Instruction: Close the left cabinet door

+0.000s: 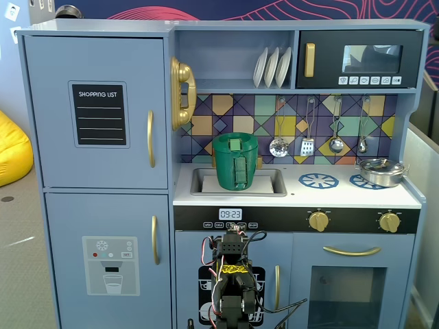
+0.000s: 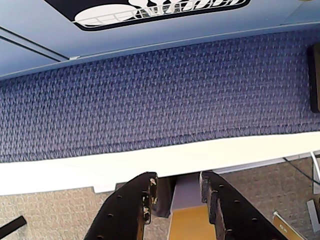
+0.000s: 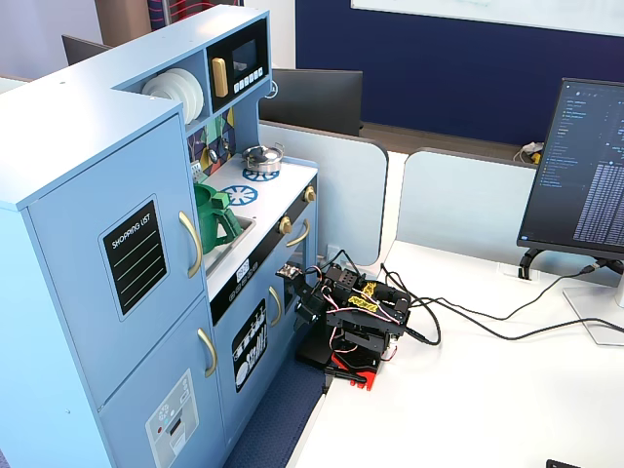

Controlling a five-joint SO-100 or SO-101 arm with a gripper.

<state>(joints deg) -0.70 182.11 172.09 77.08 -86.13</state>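
The left cabinet door (image 1: 96,68) is light blue, with a black "SHOPPING LIST" panel (image 1: 100,114) and a curved gold handle (image 1: 150,139). It lies flush with the cabinet front in both fixed views, also seen from the side (image 3: 88,234). My arm (image 1: 233,281) sits folded low in front of the kitchen's middle doors, well below and to the right of that door; it also shows on the white table (image 3: 353,320). In the wrist view my gripper (image 2: 177,179) points down over the table edge, its jaws apart with nothing between them.
The lower door with the dispenser graphic (image 1: 110,264) is below. A green pot (image 1: 235,161) stands in the sink. Blue carpet (image 2: 150,95) lies between the kitchen base and the white table (image 3: 487,390). Cables (image 3: 468,317) and a monitor (image 3: 585,166) sit to the right.
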